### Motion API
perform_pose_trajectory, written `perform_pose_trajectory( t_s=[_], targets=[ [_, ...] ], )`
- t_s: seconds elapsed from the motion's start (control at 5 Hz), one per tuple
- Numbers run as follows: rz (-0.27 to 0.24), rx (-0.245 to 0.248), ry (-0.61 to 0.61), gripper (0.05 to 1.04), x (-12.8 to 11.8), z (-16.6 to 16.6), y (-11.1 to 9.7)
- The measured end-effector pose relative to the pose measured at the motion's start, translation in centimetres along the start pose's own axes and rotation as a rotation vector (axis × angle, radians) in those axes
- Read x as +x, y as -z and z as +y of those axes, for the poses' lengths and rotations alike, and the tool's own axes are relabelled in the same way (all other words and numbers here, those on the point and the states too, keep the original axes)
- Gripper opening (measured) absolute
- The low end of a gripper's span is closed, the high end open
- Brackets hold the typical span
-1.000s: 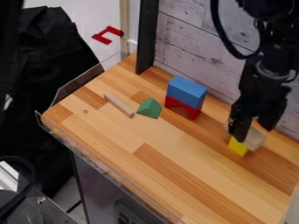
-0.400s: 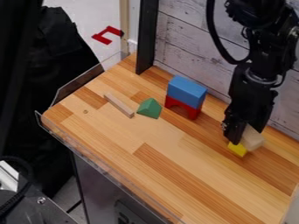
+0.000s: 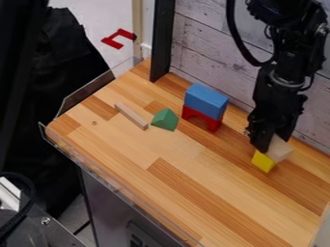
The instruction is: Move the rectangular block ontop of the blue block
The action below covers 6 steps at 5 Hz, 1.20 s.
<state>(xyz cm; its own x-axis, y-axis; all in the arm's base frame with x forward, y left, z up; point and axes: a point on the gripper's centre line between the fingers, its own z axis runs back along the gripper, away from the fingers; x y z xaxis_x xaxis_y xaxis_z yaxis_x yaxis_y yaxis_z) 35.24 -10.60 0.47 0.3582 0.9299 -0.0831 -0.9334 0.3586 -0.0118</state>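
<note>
Over the worktop (image 3: 122,149), the gripper (image 3: 269,141) is hanging at the pale block (image 3: 281,150), likely getting it; I can't tell if it is holding on. Next, it should be lifting it onto the blue block (image 3: 205,100), sitting on the red arch (image 3: 213,123). The yellow block (image 3: 263,162) is crowding in. A green block (image 3: 165,119) and thin stick (image 3: 130,116) are lying aside.

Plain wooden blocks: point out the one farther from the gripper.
The long, thin block, left of the green block; the other, a chunkier one, is right at the gripper, by the yellow block.
</note>
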Motion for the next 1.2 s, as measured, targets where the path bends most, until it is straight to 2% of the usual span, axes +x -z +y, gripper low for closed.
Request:
perform_pose_trajectory(
  t_s=[0.2, 0.4, 0.6, 0.8, 1.0, 1.2],
  targets=[
    [0.002, 0.034, 0.050, 0.543, 0.0, 0.4, -0.2],
    [-0.049, -0.016, 0.010, 0.543, 1.3, 1.6, -2.7],
    [-0.065, -0.132, -0.104, 0.543, 4.1, 2.5, -5.9],
    [-0.064, -0.174, -0.190, 0.543, 6.6, 3.0, -7.4],
    [-0.039, -0.192, -0.257, 0.543, 8.2, 3.4, -7.8],
    [-0.021, -0.154, -0.265, 0.543, 9.2, 3.0, -6.8]
  ],
)
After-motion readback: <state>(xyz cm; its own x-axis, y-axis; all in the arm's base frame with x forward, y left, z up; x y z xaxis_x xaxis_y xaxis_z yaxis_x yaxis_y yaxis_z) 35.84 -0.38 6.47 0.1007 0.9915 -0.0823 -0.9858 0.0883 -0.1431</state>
